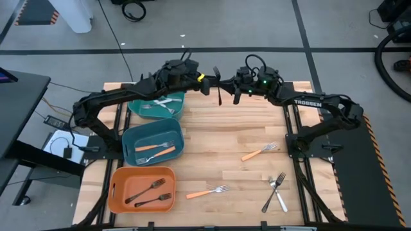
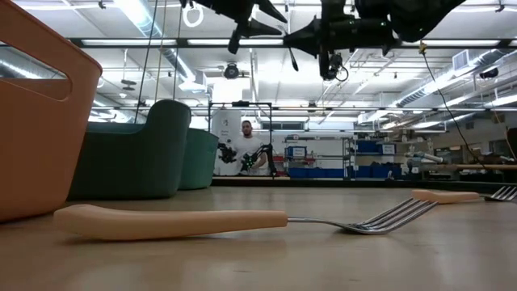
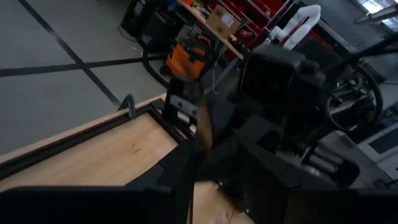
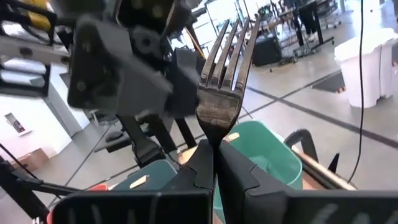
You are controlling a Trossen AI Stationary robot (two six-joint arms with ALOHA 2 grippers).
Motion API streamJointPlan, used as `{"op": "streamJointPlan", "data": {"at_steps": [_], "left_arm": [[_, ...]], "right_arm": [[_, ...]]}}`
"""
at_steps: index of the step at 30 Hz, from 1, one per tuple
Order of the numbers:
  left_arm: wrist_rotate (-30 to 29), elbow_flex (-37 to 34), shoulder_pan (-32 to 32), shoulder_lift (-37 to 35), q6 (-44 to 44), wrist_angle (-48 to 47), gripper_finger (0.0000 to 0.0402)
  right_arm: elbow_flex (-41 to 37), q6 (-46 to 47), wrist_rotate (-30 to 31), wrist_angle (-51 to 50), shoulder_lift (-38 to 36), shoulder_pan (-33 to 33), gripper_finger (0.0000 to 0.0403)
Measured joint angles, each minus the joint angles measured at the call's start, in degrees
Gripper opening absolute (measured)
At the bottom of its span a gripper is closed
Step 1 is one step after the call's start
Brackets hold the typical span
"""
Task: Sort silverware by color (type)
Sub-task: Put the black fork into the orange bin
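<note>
My right gripper (image 1: 226, 86) is high over the table's far middle, shut on a black fork (image 1: 218, 86); the fork's tines (image 4: 227, 46) point up. My left gripper (image 1: 210, 82) faces it from the left, open and close beside the fork (image 3: 202, 124); I cannot tell whether it touches it. On the table lie two orange-handled forks (image 1: 260, 152) (image 1: 207, 191) and a crossed pair, one black and one silver (image 1: 276, 188). In the low view both grippers (image 2: 254, 24) (image 2: 327, 40) hang near the top edge. My right gripper pinches the black fork between its two fingers just below the tines, at the neck (image 4: 213, 134). The fork is lifted clear of the table and sits across the fingers, with its tines up. The handle below the fingers is hidden in the wrist view.
Three bins stand along the table's left side: a dark teal one (image 1: 176, 109) holding white-handled forks, a blue one (image 1: 128, 138) holding orange-handled forks, and an orange one (image 1: 115, 192) holding two black forks. An orange-handled fork (image 2: 170, 220) lies close before the low camera.
</note>
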Motion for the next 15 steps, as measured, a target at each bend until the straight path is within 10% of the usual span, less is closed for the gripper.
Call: {"op": "streamJointPlan", "data": {"at_steps": [15], "left_arm": [[-0.2,0.02,0.53,0.41,0.13,-0.35,0.0065]], "right_arm": [[-0.02,-1.09,1.62,-1.89,0.89,3.5,0.0012]]}}
